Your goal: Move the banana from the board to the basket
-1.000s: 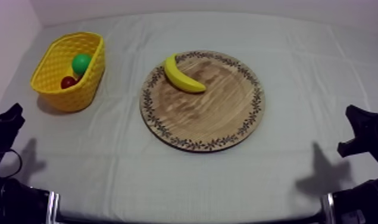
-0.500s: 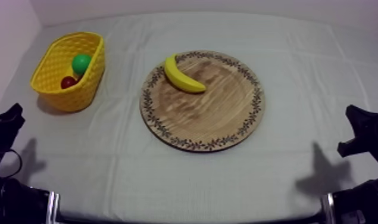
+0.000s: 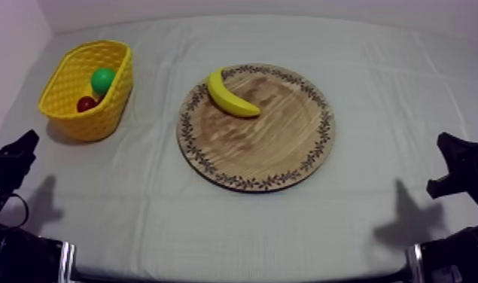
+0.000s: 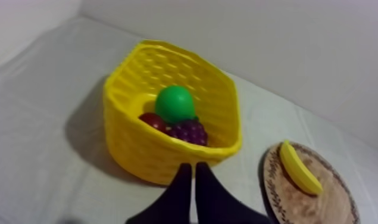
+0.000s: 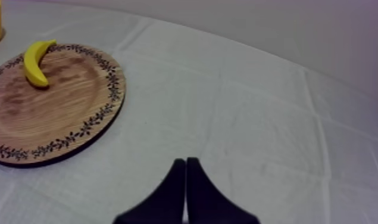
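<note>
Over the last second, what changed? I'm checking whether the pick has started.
The left hand edged forward toward the yellow basket, shut and holding nothing. Nothing was grasped or released. The banana stayed on the wooden board; the basket and the right hand kept still.

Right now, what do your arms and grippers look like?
Both are plain black, with no markings I can see. The left gripper has two smooth fingers, broad at the base and tapering to slim tips; the right gripper looks the same. From above, the left arm and right arm are dark, blocky shapes.
</note>
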Controlling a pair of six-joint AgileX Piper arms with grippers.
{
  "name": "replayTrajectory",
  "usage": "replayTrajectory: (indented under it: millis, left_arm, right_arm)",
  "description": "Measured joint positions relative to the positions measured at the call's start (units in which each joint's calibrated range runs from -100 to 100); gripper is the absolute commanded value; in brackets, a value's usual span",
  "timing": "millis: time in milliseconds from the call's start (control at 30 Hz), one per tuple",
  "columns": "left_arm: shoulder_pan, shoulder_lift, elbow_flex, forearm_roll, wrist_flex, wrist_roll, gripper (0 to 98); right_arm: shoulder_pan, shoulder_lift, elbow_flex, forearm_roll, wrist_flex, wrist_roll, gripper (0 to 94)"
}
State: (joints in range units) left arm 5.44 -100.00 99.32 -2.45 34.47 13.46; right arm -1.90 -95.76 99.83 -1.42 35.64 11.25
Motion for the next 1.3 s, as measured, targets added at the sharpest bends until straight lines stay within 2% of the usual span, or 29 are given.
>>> replayTrajectory:
  millis: [200, 467, 700, 933, 1300]
  left_arm:
    - [5.3, 0.2, -1.2, -0.39, 2.5, -2.6, 0.1]
    - [12.5, 8.7, -7.5, -1.34, 5.8, -1.9, 0.0]
    - [16.7, 23.1, -19.8, -1.52, 10.9, -2.0, 0.0]
    - [19.5, 37.5, -35.2, -1.15, 19.3, -3.2, 0.0]
    - [20.6, 62.7, -61.7, 1.76, 35.7, -6.3, 0.0]
  right_arm:
    - [0.0, 0.0, 0.0, 0.0, 0.0, 0.0, 0.2]
    - [0.0, 0.0, 0.0, 0.0, 0.0, 0.0, 0.2]
    - [0.0, 0.0, 0.0, 0.0, -0.1, 0.0, 0.2]
    - [0.0, 0.0, 0.0, 0.0, 0.0, 0.0, 0.2]
    - [0.0, 0.0, 0.0, 0.0, 0.0, 0.0, 0.2]
